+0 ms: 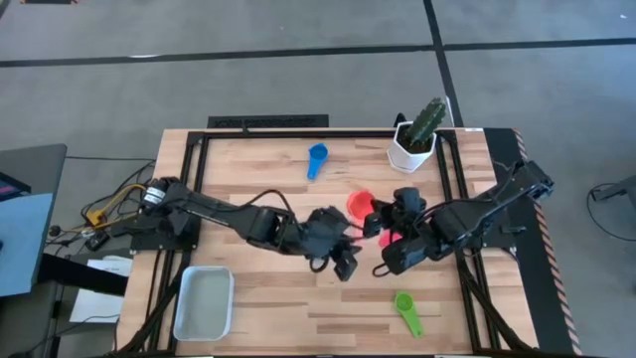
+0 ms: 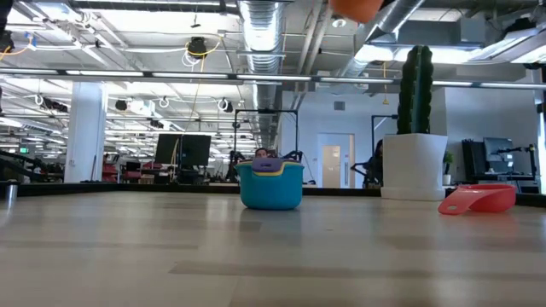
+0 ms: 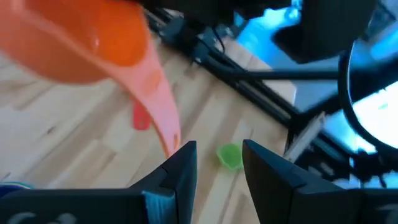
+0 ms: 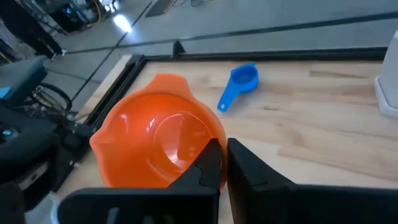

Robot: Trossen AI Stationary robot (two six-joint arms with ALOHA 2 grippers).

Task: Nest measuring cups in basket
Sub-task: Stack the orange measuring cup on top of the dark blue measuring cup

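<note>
The red-orange cup [image 1: 360, 204] hangs in the air over the table's middle, held by my right gripper [image 4: 224, 149]. My left gripper [image 3: 217, 152] is open just on the near side of it [image 1: 346, 267]. The cup's handle end [image 3: 171, 144] stands by one left finger; whether they touch I cannot tell. The blue cup [image 1: 317, 157] lies near the far edge, the green cup [image 1: 405, 310] near the near edge, and the pink cup [image 2: 478, 199] under the right arm. The teal cup [image 2: 271, 188] stands upright with the purple cup [image 2: 266, 166] inside. The basket [image 1: 204, 303] sits at the near left. A yellow cup's rim shows between the purple and teal cups. My right gripper pinches the red-orange cup at its bowl's rim [image 4: 208, 140], one finger on the inner side and one outside. The cup is lifted clear of the table. Its handle [image 3: 155, 93] slants down toward my left gripper.
A white faceted pot with a cactus [image 1: 417, 139] stands at the far right, close behind the right arm. Black frame rails [image 1: 189, 199] run along the table's left and right sides. Bare wood lies between the basket and the green cup.
</note>
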